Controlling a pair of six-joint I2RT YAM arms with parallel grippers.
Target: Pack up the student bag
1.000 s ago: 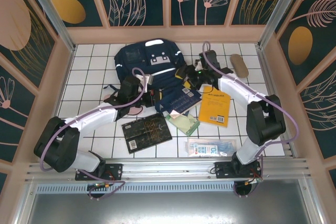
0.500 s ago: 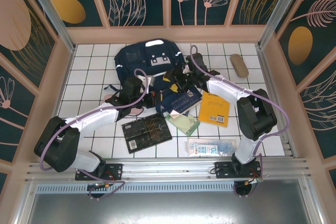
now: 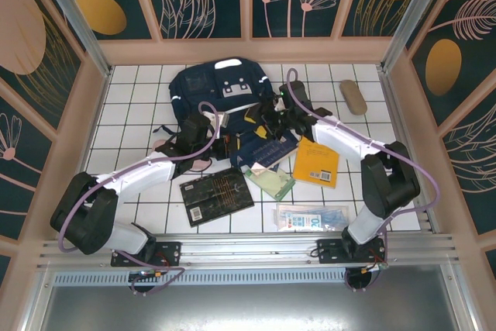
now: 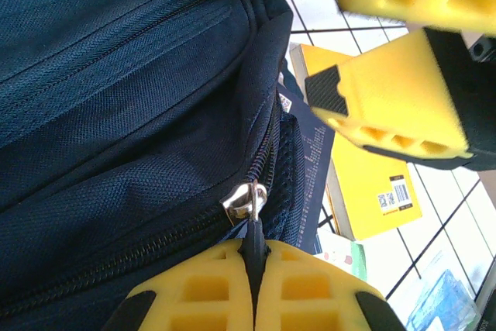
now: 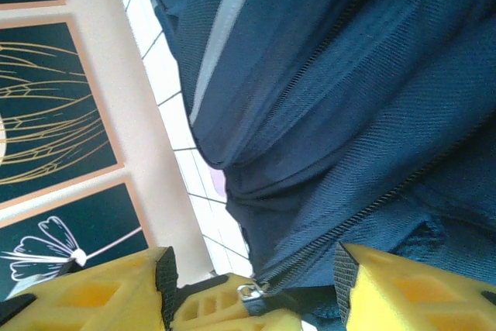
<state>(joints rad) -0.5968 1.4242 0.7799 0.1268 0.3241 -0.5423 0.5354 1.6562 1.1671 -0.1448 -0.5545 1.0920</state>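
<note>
In front of the student bag [image 3: 221, 87], a clear packet [image 3: 312, 217], black book [image 3: 216, 196], green notebook [image 3: 271, 181] and yellow book [image 3: 317, 162] are laid, their print too small to be read. At the bag's near edge its zipper pull [image 4: 252, 201] is pinched by the left gripper [image 4: 252, 261], the right gripper [image 3: 273, 116] being held spread just beside. The bag itself is laid flat farthest back, a tan case [image 3: 353, 97] to its right.

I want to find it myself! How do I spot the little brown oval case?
Find the big navy-blue fabric backpack at the far side of the white tiled table. Go right toward the far right corner: the small tan oval case lies there alone. Unlike the flat yellow rectangular book nearer the front, it is rounded and tan.
</note>
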